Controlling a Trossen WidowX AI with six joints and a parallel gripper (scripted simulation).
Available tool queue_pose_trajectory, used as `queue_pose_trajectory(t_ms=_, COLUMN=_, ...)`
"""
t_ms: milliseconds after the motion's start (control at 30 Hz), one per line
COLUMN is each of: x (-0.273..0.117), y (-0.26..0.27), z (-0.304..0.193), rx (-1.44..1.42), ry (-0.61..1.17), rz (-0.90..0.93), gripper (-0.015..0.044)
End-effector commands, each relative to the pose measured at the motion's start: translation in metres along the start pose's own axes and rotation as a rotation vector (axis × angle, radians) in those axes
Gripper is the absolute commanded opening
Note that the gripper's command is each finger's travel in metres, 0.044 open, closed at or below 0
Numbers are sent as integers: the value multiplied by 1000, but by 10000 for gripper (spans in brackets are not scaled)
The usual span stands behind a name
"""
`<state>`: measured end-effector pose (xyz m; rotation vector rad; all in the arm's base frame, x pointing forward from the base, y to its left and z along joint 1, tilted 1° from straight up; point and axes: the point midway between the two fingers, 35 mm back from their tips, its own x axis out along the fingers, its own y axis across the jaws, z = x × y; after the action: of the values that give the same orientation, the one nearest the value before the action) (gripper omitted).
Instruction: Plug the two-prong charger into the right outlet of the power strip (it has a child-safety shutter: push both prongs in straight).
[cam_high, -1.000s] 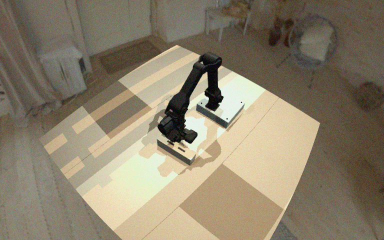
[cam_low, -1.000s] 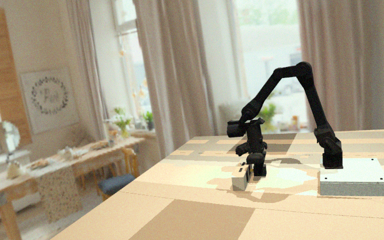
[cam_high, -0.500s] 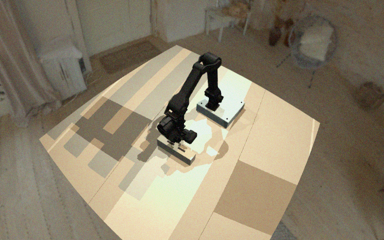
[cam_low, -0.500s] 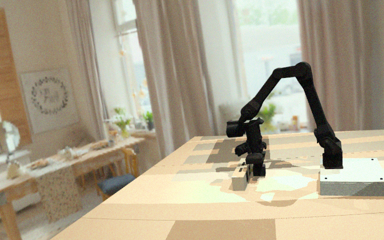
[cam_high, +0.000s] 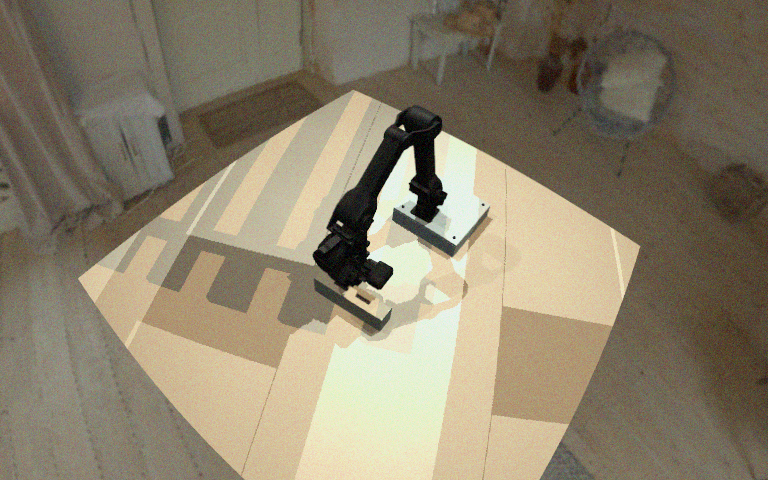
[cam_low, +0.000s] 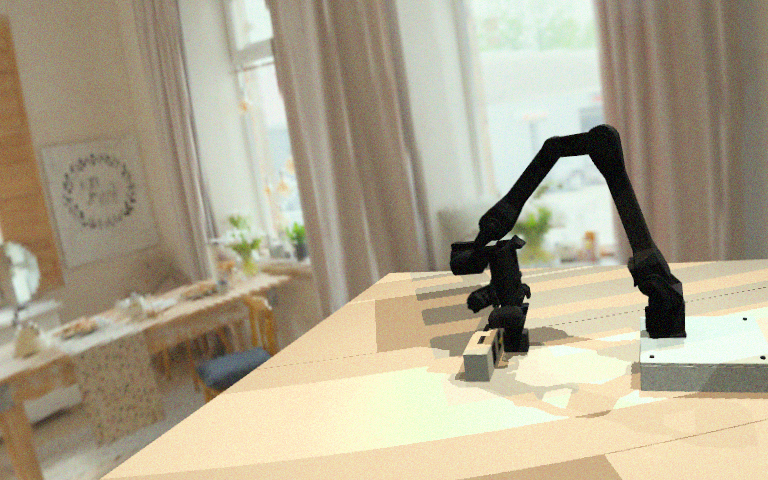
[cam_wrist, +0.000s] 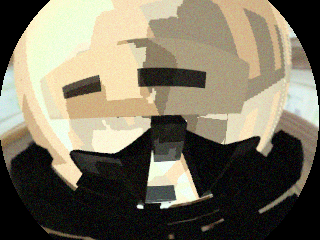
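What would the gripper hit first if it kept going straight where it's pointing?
Likely the side of the power strip, met by the charger in the gripper; any remaining gap is unclear.

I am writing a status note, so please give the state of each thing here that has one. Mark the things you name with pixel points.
pincer (cam_high: 352, 281) (cam_low: 514, 338) (cam_wrist: 164, 131): shut on the charger
charger (cam_wrist: 168, 131): held at the power strip, prongs out of sight; cannot tell if plugged in
power strip (cam_high: 351, 305) (cam_low: 478, 366) (cam_wrist: 222, 100): lying flat, two top slots visible
arm (cam_high: 380, 164) (cam_low: 623, 195): bent, reaching down
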<state>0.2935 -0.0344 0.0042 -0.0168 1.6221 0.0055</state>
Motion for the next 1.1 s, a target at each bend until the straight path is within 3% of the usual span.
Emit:
queue_pose_trajectory(t_ms=0, x=0, y=1, z=1, rx=3, ry=1, rz=3, gripper=0)
queue_pose_trajectory(t_ms=1067, x=-2, y=0, z=13, rx=3, ry=0, rz=3, gripper=0)
